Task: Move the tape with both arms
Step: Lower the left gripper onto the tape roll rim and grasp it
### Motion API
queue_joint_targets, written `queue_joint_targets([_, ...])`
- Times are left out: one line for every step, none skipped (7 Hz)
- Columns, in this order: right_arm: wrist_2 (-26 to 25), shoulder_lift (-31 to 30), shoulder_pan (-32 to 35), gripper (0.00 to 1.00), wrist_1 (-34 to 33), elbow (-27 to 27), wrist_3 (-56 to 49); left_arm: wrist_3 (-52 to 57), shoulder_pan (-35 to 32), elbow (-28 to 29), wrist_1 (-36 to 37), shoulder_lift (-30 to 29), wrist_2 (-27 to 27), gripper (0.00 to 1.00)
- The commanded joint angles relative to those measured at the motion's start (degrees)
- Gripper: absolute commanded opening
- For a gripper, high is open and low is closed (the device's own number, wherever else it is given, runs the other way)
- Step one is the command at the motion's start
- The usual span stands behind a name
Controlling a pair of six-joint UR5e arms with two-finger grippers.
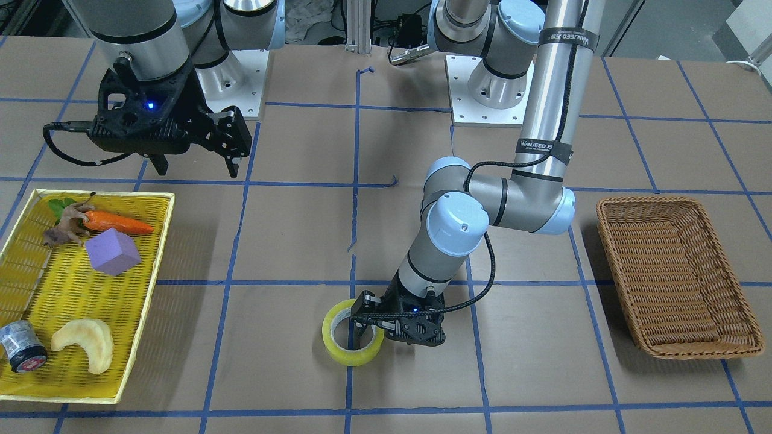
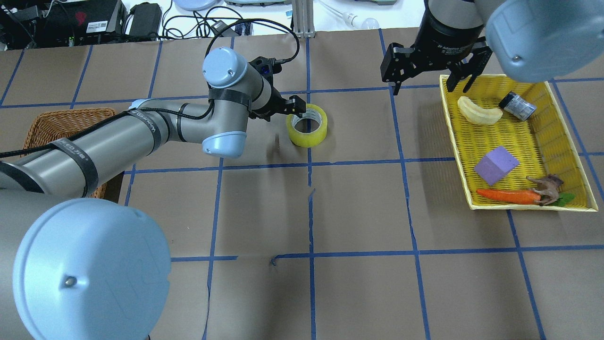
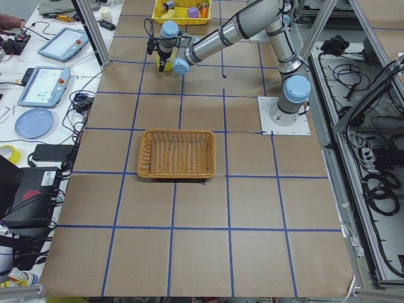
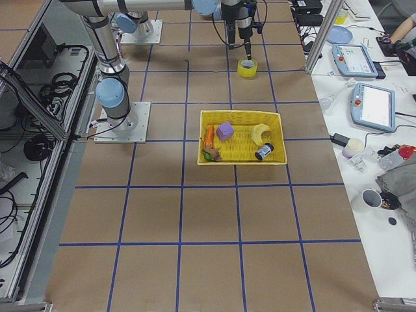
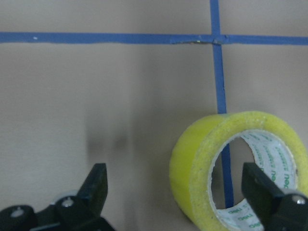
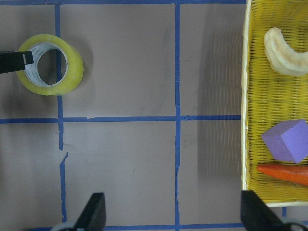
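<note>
The tape [image 1: 345,357] is laid flat on the desk [image 1: 289,241], its hole turned upward. The left end effector [image 5: 173,173] is spread astride its wall, with one finger still above the hole, so lowering is needed before closing. The right end effector [image 1: 198,170], also spread, is seen well apart.

Left arm [image 2: 141,127] stretches out toward the table's far edge, left gripper [image 2: 296,110] low, jaws apart. Right gripper [image 2: 428,85] hangs high, jaws wide
</note>
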Motion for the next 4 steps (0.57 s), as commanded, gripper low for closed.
queue_joint_targets([0.1, 0.1, 0.1, 1.00, -0.2, 0.1, 0.0, 0.4, -0.6, 0.0, 0.2, -0.7, 0.0, 0.80])
queue_joint_targets([0.0, 0.1, 0.1, 1.00, -0.2, 0.0, 0.0, 0.3, -0.6, -0.1, 0.2, -1.0, 0.0, 0.44])
queue_joint_targets([0.1, 0.2, 0.1, 1.00, -0.3, 0.0, 0.0, 0.9, -0.6, 0.0, 0.0, -1.2, -0.1, 0.21])
queue_joint_targets([0.0, 0.2, 0.1, 1.00, -0.3, -0.2, 0.0, 1.2, -0.6, 0.3, -0.1, -1.1, -0.2, 0.00])
